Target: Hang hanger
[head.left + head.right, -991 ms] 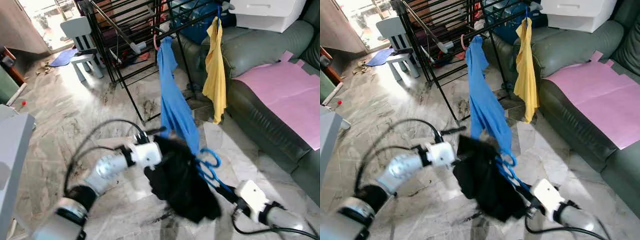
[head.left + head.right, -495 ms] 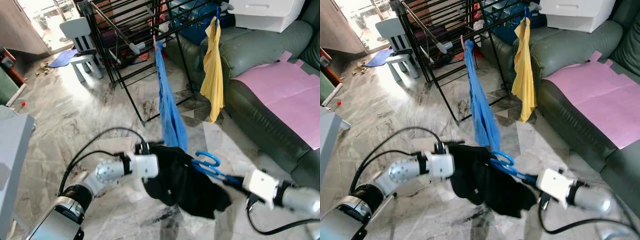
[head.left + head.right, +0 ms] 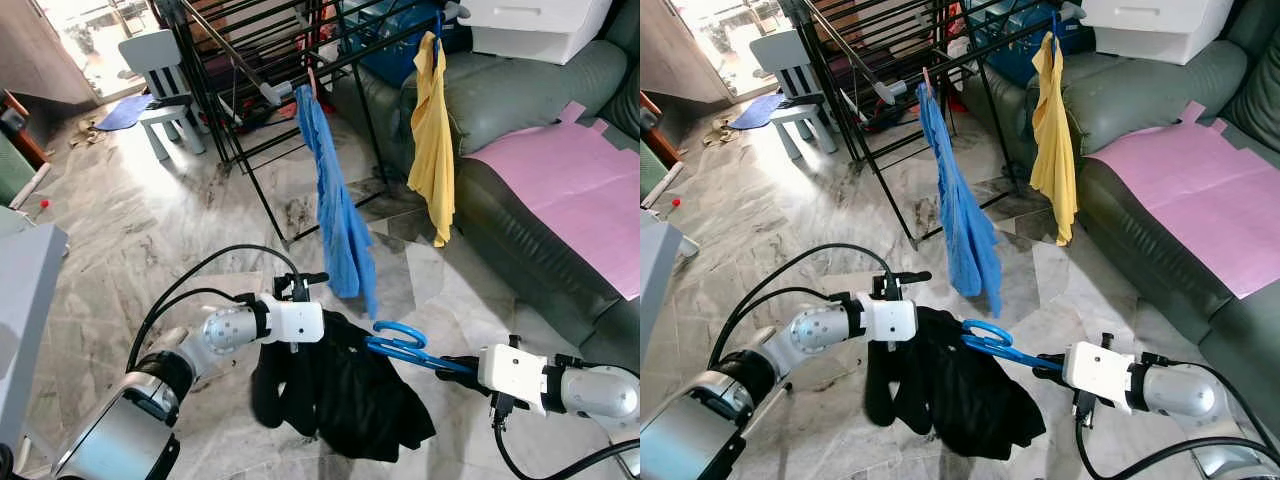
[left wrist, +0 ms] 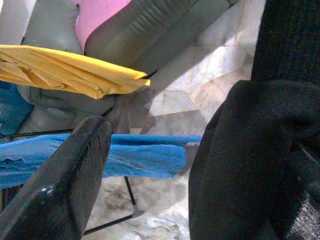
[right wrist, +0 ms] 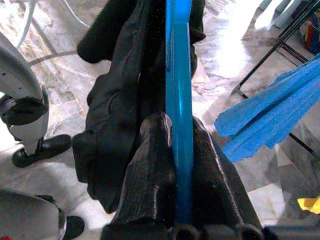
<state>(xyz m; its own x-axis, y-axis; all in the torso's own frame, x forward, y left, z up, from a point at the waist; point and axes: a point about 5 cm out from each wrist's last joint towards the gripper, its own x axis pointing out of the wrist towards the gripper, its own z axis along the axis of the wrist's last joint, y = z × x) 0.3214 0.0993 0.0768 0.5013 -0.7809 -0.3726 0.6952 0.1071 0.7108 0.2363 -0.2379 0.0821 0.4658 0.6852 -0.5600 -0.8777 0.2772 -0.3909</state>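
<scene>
A blue plastic hanger [image 3: 400,344] is pushed into a black garment [image 3: 345,390] that sags toward the marble floor. My right gripper [image 3: 447,362] is shut on the hanger's bar, with a finger [image 5: 150,170] on each side of the blue bar [image 5: 178,75]. My left gripper [image 3: 312,328] is at the garment's top edge. In the left wrist view one finger [image 4: 70,190] stands free and apart, while black cloth [image 4: 250,150] covers the other. The black drying rack [image 3: 250,60] stands beyond, about a metre off.
A blue shirt [image 3: 335,200] and a yellow shirt [image 3: 432,120] hang on the rack. The green sofa [image 3: 520,230] with a pink sheet [image 3: 580,180] and a white box [image 3: 530,25] is on the right. A small white chair [image 3: 160,70] stands at the back left, a grey table [image 3: 25,300] at the left.
My left arm has come down, my right arm has risen, and the black garment now hangs lower, clear of the blue shirt. The blue shirt has swung back toward the rack. The hanger lies flatter.
</scene>
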